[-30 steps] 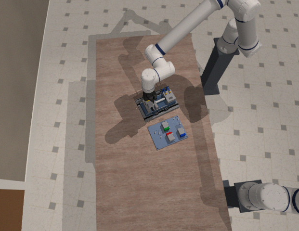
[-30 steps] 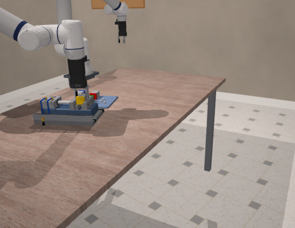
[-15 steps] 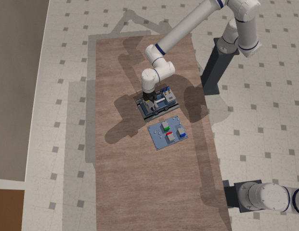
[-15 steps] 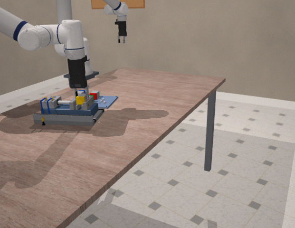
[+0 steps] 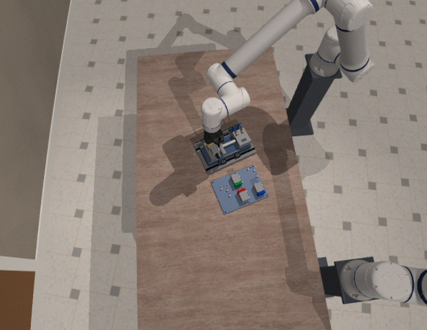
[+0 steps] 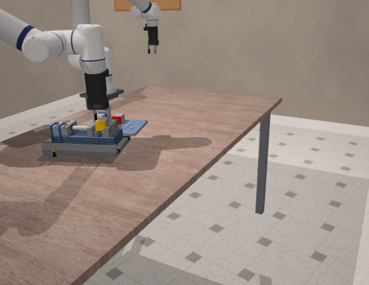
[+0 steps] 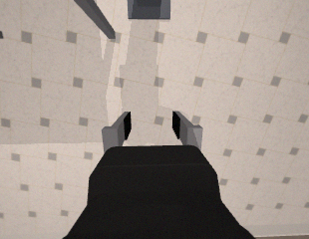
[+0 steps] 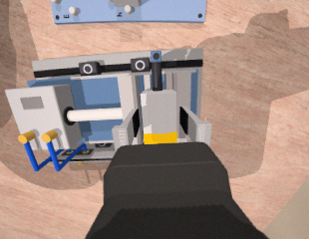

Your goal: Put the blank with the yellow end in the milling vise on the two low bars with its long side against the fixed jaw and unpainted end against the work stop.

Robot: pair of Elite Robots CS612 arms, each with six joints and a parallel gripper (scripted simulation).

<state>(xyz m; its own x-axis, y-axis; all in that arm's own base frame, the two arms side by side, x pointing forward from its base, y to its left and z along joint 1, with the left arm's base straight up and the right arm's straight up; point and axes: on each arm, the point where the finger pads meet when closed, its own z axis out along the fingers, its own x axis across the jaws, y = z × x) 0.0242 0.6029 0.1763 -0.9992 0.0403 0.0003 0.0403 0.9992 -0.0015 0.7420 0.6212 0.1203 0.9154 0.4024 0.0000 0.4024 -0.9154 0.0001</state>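
Observation:
The blank with the yellow end (image 6: 100,124) (image 8: 160,112) lies between the vise jaws, yellow end away from the work stop (image 8: 156,75). Its unpainted end is at the stop; contact cannot be told for sure. Its long side is close beside the fixed jaw (image 6: 110,129) (image 8: 183,92); a gap shows towards the moving jaw (image 6: 91,130) (image 8: 128,92). The low bars are mostly hidden under the blank. My right gripper (image 8: 158,116) (image 6: 101,116) is open, its fingers on both sides of the blank. My left gripper (image 7: 152,119) (image 6: 151,51) is open and empty, high up away from the vise.
The blue plate (image 5: 225,205) (image 8: 169,11) lies beside the vise. On it stand the green-ended blank (image 5: 236,179), the red-ended blank (image 5: 243,195) and the blue-ended blank (image 5: 258,188), none knocked over, among small pegs. Blue hoses (image 8: 32,156) rise at the vise's hose block (image 8: 37,112).

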